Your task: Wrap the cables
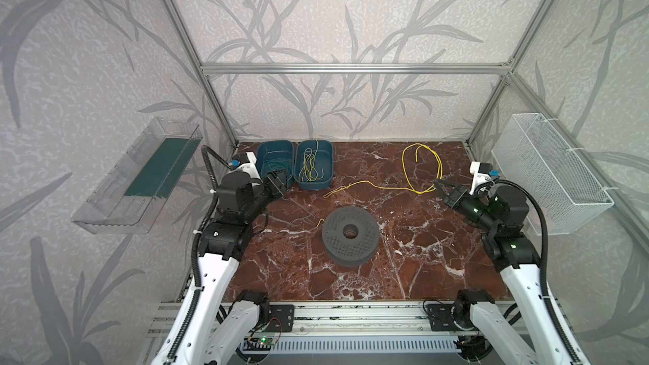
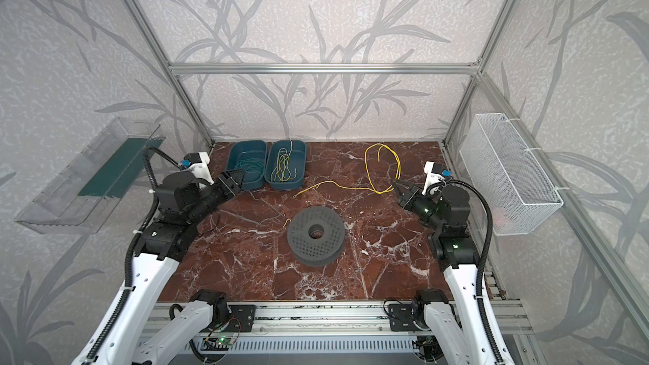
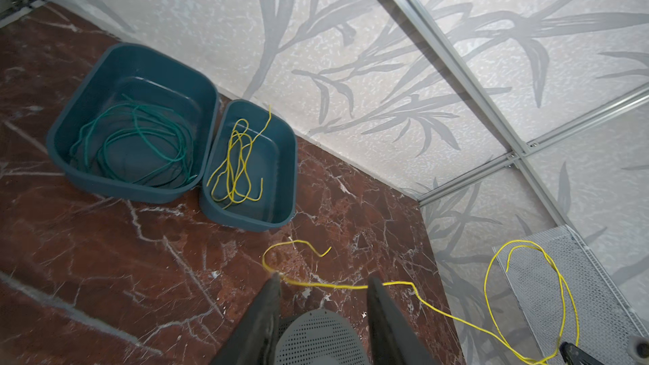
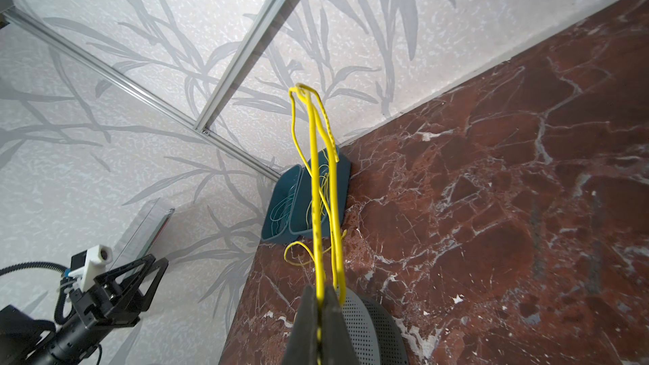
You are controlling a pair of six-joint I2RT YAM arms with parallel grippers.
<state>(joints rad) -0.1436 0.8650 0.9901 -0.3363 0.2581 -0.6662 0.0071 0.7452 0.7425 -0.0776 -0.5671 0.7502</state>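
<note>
Right hand (image 4: pixel 319 294) pressed together, pinching yellow cable (image 4: pixel 316 226) at raised loop, right side of counter (image 1: pixel 421 257). Strand ran leftward across counter; loose end lay near left hand (image 3: pixel 325 293), jaws spread, likely nearer arm for it.

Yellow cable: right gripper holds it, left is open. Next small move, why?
Probably lower the left gripper onto the yellow cable lying slack on the table just past its open jaws, then close. The right gripper is shut on the raised loop; a second grip could steer slack toward the spool.
</note>
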